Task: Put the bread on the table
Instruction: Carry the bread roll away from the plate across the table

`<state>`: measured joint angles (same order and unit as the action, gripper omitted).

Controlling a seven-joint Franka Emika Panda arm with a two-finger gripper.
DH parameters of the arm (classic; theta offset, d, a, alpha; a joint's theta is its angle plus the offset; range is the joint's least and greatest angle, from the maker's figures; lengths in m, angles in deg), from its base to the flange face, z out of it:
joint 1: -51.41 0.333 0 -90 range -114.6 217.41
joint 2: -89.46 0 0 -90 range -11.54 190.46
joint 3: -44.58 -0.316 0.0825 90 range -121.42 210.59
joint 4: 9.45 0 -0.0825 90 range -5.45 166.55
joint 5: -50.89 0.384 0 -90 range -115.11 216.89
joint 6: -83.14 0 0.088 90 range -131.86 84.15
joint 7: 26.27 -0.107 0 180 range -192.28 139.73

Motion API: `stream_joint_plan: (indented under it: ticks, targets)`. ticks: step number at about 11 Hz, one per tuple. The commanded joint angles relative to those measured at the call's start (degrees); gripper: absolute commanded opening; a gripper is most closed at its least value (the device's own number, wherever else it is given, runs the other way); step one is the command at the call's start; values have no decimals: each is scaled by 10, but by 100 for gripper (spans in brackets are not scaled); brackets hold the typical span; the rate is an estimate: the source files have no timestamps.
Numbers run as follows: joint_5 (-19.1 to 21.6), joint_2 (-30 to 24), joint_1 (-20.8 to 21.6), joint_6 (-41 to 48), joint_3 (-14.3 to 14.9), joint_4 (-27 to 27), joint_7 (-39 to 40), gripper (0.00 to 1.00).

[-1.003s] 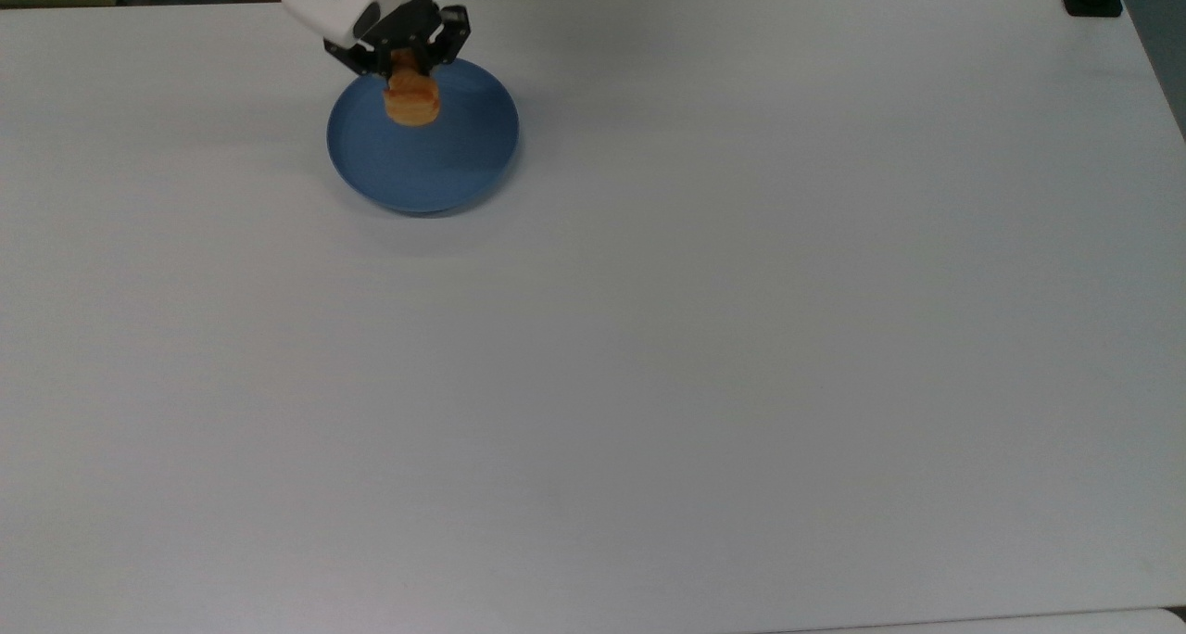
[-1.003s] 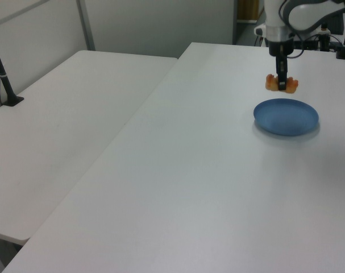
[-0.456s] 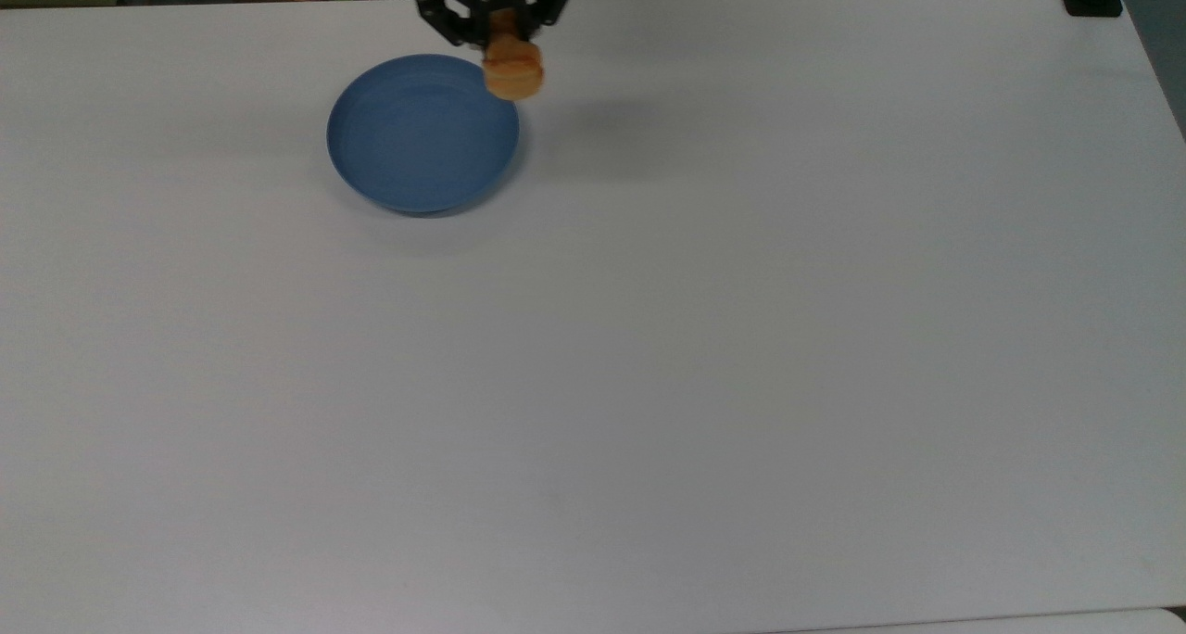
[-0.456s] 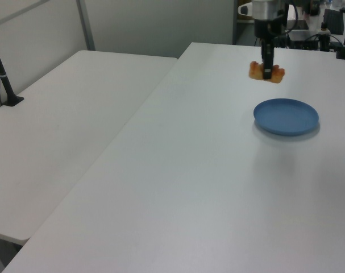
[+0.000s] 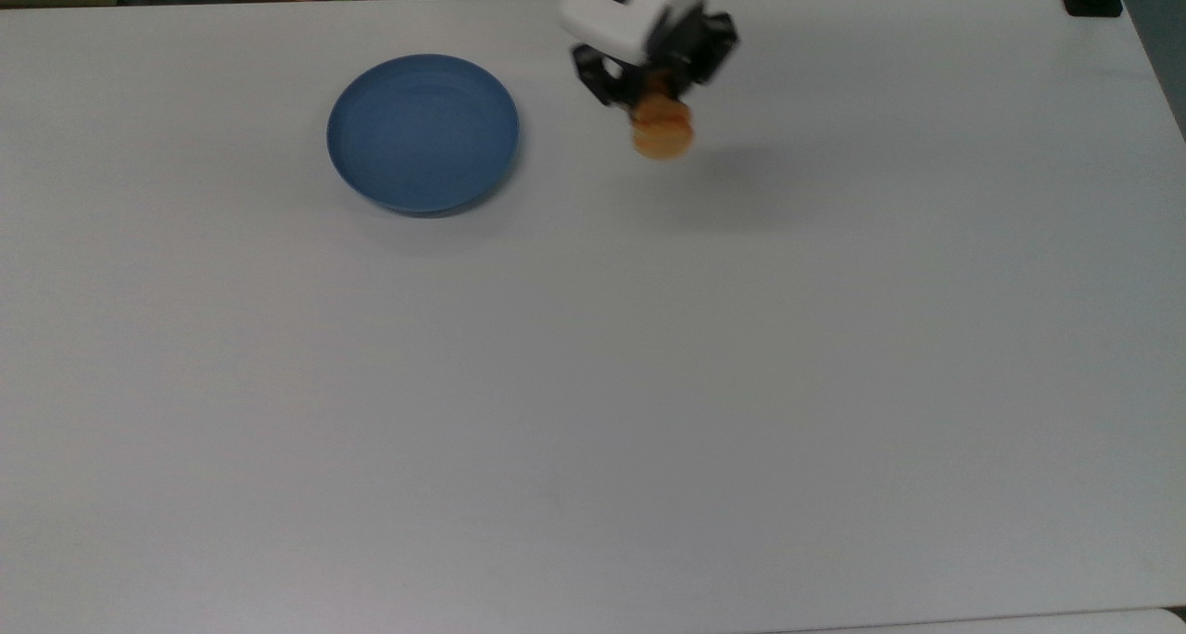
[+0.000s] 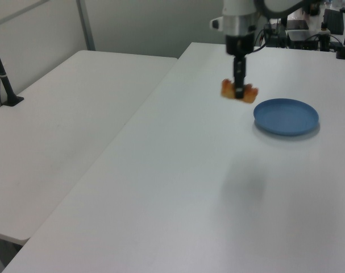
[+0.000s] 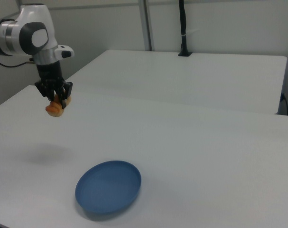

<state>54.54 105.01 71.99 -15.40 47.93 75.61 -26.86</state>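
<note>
Bread airborne, pinched in part-open gripper, upper middle of top view, off the plate.
Table has wide bare room below and right of frame; blue plate sits well apart at upper left. Best lower straight down till bread touches, then open; stay off far edge.

End effector pointing straight down, raised, fingers clamped on a load.
</note>
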Motion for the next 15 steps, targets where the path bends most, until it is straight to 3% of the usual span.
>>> stream_joint_plan:
  ticks: [1, 7, 11, 15]
  targets:
    - [7, 98, 62, -82, 7, -80, -73, 36]
    - [0, 220, 140, -248, 6, -126, -143, 36]
    - [-2, 273, 162, -344, 3, -134, -161, 36]
    - [-14, 312, 162, -371, -5, -155, -161, 36]
